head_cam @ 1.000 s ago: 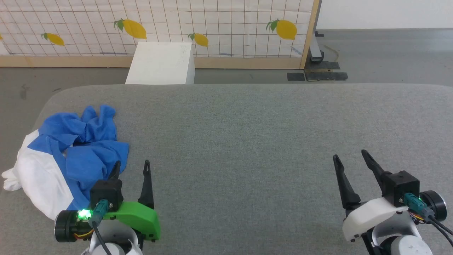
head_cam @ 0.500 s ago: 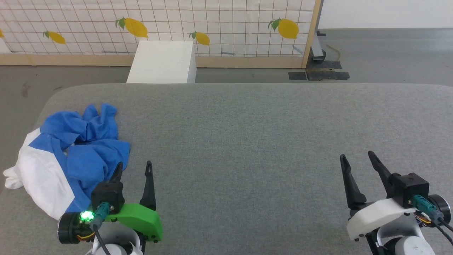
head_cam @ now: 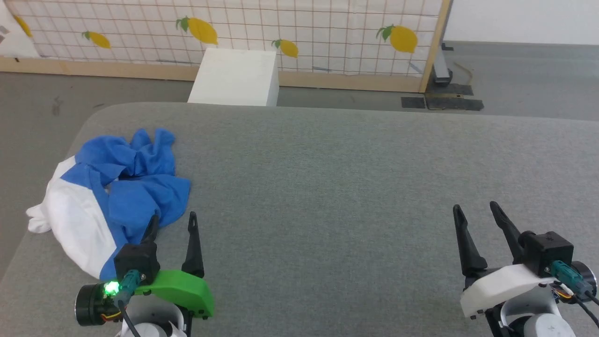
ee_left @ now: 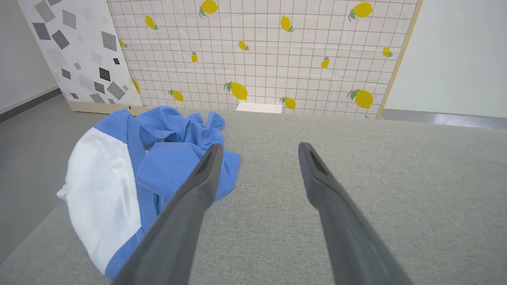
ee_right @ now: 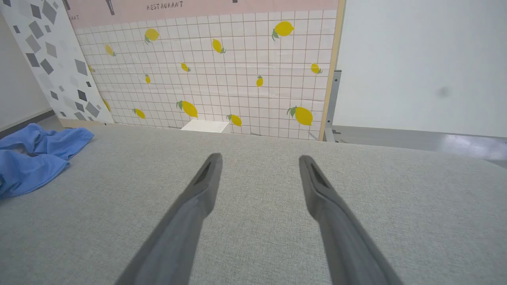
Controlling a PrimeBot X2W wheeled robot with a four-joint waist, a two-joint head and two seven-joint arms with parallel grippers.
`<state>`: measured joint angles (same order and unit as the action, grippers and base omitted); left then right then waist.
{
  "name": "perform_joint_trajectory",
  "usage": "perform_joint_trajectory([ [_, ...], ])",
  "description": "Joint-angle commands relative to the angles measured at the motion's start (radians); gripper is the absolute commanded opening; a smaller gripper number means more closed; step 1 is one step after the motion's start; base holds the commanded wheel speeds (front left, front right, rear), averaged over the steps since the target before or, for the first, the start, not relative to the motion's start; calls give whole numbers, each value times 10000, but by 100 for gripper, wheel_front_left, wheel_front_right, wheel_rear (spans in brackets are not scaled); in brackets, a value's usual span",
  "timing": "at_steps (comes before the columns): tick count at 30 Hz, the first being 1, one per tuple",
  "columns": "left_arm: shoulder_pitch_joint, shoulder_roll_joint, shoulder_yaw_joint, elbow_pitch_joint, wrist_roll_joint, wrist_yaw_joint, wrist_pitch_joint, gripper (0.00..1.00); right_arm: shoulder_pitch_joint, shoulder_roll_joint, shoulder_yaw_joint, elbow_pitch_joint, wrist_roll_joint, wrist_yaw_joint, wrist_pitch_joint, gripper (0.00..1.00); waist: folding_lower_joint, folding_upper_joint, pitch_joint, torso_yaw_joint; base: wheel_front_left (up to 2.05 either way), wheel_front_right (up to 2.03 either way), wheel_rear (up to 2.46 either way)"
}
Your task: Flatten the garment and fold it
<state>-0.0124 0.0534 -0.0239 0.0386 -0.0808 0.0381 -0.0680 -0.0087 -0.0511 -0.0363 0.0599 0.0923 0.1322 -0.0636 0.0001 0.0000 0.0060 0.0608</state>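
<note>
Nearest to us, our left pincer point(head_cam: 173, 216) hangs over the grey tabletop point(head_cam: 327, 187) at the lower left, its two dark fingers spread wide with nothing between them. Our right pincer point(head_cam: 475, 206) sits at the lower right, likewise spread and empty, over bare tabletop. The shirt point(head_cam: 117, 196) lies crumpled in a heap along the tabletop's left side, just ahead and to the left of the left pincer. In the head view the tip of that pincer's left finger overlaps the near hem of the blue cloth, though we cannot tell whether it touches. The white body lies to the left, reaching the tabletop's edge, and the blue sleeves are bunched on the right and far side. The shirt is well apart from the right pincer. Beyond the tabletop a white box point(head_cam: 236, 77) stands on the floor before a lemon-printed screen point(head_cam: 304, 28).
</note>
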Motion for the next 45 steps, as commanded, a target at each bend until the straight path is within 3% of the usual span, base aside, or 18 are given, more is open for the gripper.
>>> perform_joint_trajectory([
  [1, 112, -9, -2, 34, -58, 77, -106, 100, 62, 3, -26, 70, 128, -4, -140, 100, -1, 0, -8, 192, 0, 0, 0],
  [28, 520, -16, -22, 241, -491, 386, -666, 100, 235, 5, 0, 677, 863, -8, -703, 100, -1, 0, -119, 2384, 0, 0, 0],
  [45, 702, -20, -79, 346, -509, 605, -1016, 100, 240, 6, -70, 1090, 1220, -10, -1055, 100, -1, 0, -102, 3248, 0, 0, 0],
])
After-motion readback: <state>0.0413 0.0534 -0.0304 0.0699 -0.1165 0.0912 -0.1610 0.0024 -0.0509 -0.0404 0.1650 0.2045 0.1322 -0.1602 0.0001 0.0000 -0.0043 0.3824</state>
